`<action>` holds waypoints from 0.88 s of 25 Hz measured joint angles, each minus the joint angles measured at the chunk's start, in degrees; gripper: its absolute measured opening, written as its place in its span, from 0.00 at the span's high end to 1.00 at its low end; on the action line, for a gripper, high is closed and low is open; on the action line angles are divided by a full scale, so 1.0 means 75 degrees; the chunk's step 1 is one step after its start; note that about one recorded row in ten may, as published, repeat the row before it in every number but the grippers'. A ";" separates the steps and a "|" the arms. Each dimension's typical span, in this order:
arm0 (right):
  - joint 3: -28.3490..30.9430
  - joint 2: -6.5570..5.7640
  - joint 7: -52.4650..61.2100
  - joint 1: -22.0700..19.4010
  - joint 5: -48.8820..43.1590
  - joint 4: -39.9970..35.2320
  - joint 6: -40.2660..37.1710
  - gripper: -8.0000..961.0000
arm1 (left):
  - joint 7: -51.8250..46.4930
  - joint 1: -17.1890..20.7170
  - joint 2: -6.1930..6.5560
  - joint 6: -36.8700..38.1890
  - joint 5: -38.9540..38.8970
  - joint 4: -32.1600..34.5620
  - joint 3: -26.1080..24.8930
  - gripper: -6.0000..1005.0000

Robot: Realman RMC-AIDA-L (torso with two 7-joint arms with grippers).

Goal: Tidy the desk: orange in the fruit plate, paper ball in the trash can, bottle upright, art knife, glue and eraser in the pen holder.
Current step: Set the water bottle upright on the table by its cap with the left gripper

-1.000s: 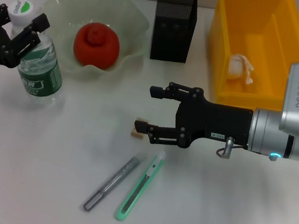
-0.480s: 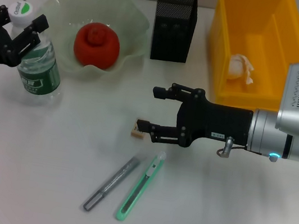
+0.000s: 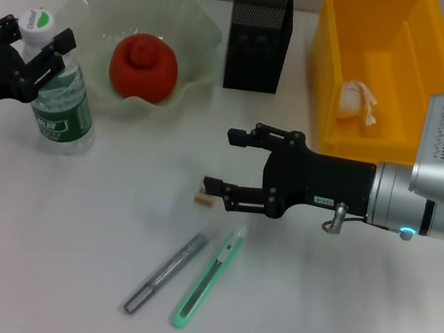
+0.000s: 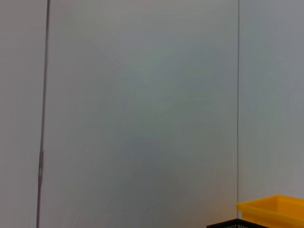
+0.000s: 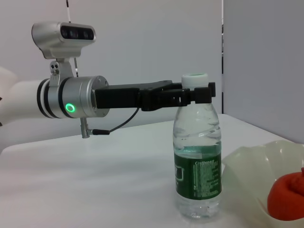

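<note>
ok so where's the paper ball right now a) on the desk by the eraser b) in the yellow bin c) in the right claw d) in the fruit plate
b: the white paper ball lies on the floor of the yellow bin; the fruit plate holds only the orange, and the right claw is open above the desk with nothing in it.

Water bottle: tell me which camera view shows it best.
The right wrist view: the water bottle stands upright in full side profile, with the left hand at its neck. The head view shows the bottle from above, partly covered by that hand. The left wrist view misses it.
</note>
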 joint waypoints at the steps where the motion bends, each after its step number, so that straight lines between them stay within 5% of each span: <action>1: 0.0000 0.0000 -0.0009 -0.0002 0.0015 0.0000 0.0000 0.15 | 0.0002 -0.0009 0.0000 -0.0002 0.0000 -0.0017 0.0000 0.47; 22: 0.0000 0.0000 -0.0007 -0.0018 0.0054 0.0000 -0.0002 0.15 | -0.0007 -0.0015 0.0011 -0.0023 -0.0054 -0.0019 -0.0014 0.46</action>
